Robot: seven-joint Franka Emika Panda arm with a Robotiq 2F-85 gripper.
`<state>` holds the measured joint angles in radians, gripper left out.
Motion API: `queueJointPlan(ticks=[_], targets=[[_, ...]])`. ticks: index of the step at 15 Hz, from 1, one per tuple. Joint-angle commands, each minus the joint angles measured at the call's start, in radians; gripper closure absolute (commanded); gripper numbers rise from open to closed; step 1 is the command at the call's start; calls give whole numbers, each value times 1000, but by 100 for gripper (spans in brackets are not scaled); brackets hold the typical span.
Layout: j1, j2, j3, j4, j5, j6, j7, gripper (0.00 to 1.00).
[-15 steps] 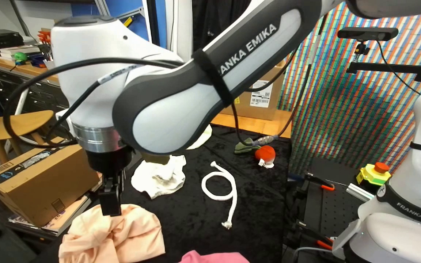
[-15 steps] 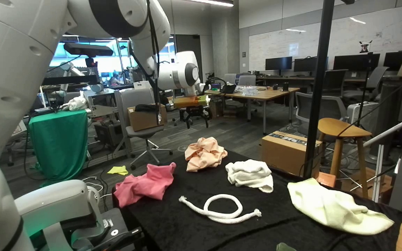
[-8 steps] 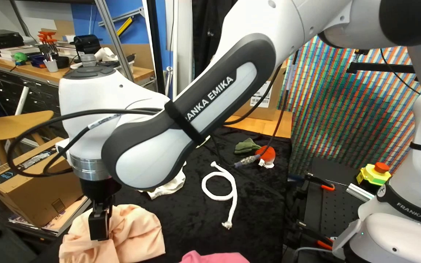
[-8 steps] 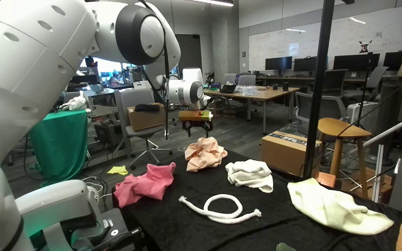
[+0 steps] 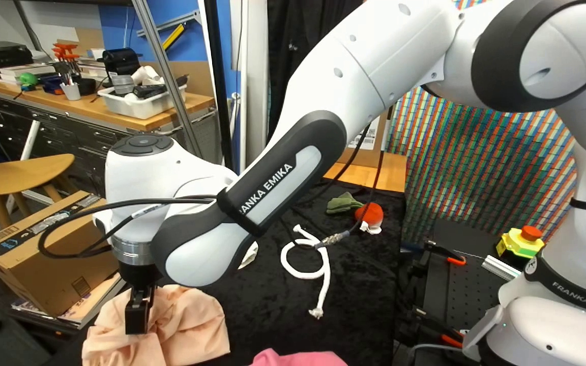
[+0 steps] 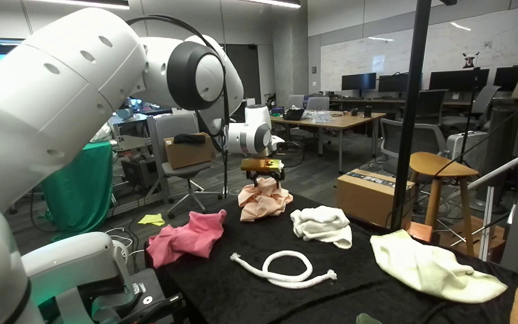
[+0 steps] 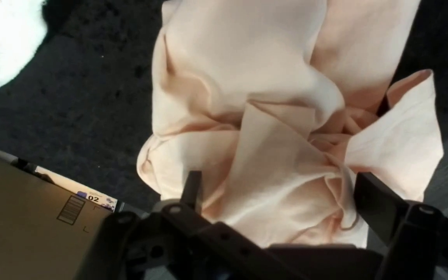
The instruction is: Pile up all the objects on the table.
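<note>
Your gripper (image 7: 279,184) has its two jaws standing wide apart, and it points down at the peach cloth (image 7: 270,136). In the wrist view you see one jaw at each side, with the folds of this cloth showing in the gap. If the tips are touching the fabric, you cannot tell from these views. The peach cloth lies crumpled near the edge of the table (image 6: 353,270), whose top is of black fabric.

The other cloths and the rope lie apart from one another on it. In an exterior view, the pink cloth (image 6: 189,238) is at the left edge, near the peach one but with a gap. The white cloth (image 6: 322,225) lies bunched to the right of the peach cloth. Farther to the right you find the pale yellow cloth (image 6: 434,267), which is spread more flat. The white rope (image 6: 286,279) rests between the pink cloth and the pale yellow cloth, crossing itself to form one loop.

In an exterior view, the red ball-like item (image 5: 372,214) sits just beside a green piece (image 5: 343,203), and a cable connector (image 5: 331,240) shows in front of the rope. A brown cardboard box (image 6: 362,198) stands beyond the table's edge in both exterior views.
</note>
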<state>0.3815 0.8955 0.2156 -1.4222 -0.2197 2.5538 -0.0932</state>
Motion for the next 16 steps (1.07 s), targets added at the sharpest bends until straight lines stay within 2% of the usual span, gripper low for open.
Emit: queueJointPlan(ticks=[1, 6, 10, 14, 15, 16], targets=[[-6, 61, 3, 81, 49, 3, -6, 0], [-35, 95, 45, 112, 126, -8, -29, 0], [-67, 109, 102, 103, 202, -21, -56, 0], [-68, 118, 119, 98, 232, -27, -68, 0], [-66, 119, 116, 98, 233, -30, -67, 23], [-65, 117, 114, 98, 232, -38, -67, 26]])
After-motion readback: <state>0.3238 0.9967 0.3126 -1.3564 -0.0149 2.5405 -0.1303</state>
